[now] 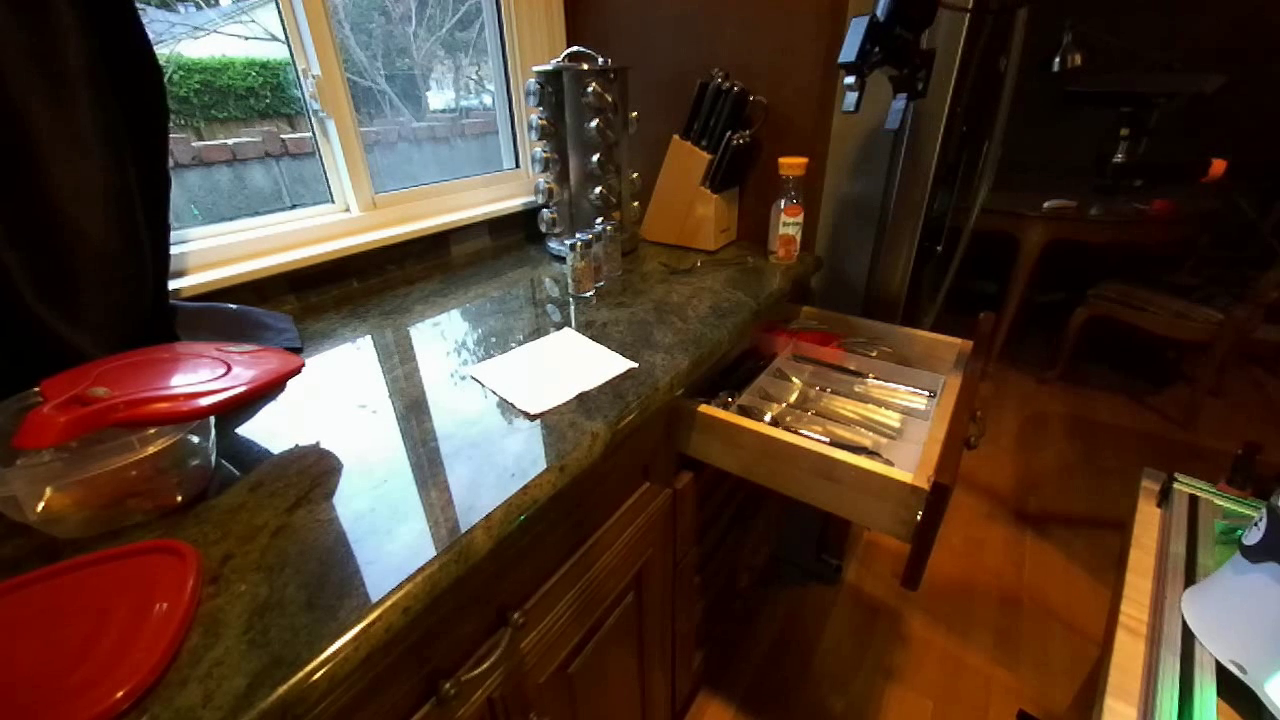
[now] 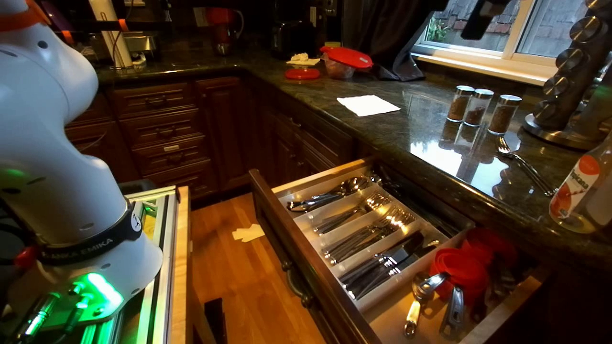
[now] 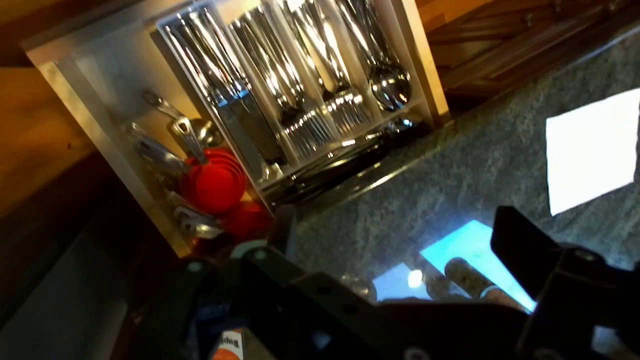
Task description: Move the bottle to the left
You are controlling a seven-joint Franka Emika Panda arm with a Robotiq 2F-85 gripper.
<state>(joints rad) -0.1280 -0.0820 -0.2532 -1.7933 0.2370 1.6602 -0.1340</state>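
The bottle [image 1: 787, 225] is small and clear, with an orange cap and a red-orange label. It stands upright at the counter's far end beside the knife block. It also stands at the right edge of an exterior view [image 2: 576, 196], where its cap is out of view. In the wrist view only a piece of its label [image 3: 230, 345] shows at the bottom, behind the left finger. My gripper [image 1: 873, 106] hangs in the air, apart from the bottle and higher than it. In the wrist view the gripper [image 3: 377, 235] has its fingers wide apart with nothing held between them.
An open cutlery drawer [image 1: 800, 478] juts out below the counter. A knife block [image 1: 690, 195], a tall spice rack [image 1: 585, 150] and several spice jars [image 2: 504, 114] stand near the bottle. A fork [image 2: 526, 167] and a white napkin [image 1: 555, 370] lie on the counter.
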